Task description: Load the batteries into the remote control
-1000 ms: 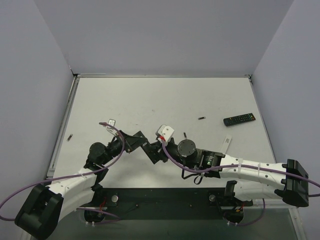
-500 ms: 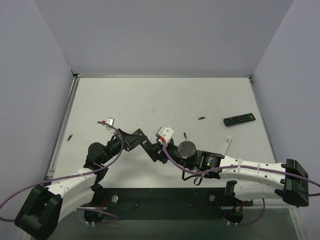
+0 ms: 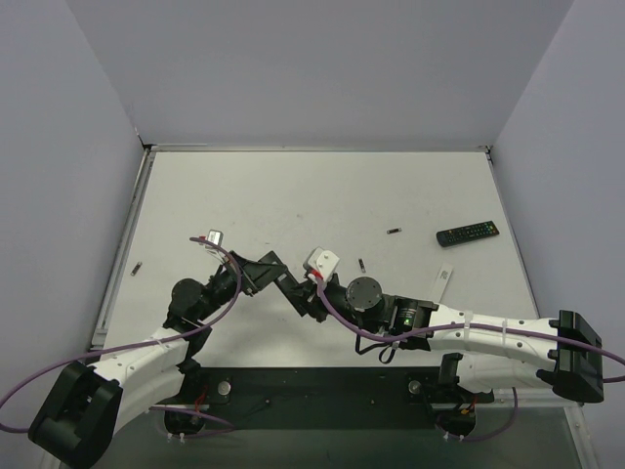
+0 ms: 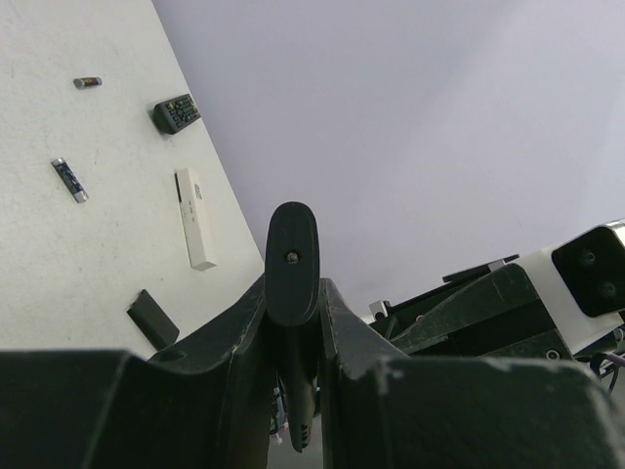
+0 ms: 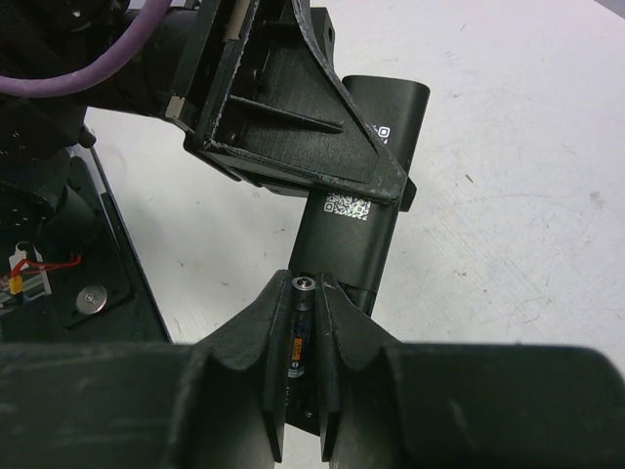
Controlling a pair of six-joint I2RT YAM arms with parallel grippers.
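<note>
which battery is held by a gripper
The battery pinched in the right gripper, by the end of the held remote. The other batteries lie loose on the table.

On the tabletop (image 3: 293,186), right of centre, lies a buttoned remote (image 3: 467,234). A battery (image 3: 394,231) lies to its left, another battery (image 3: 360,264) lower left of that, and a white bar (image 3: 445,278) below the remote. In the right wrist view, a third battery (image 5: 299,337) sits between the right fingers (image 5: 239,362), just below the remote control (image 5: 366,186).
</note>
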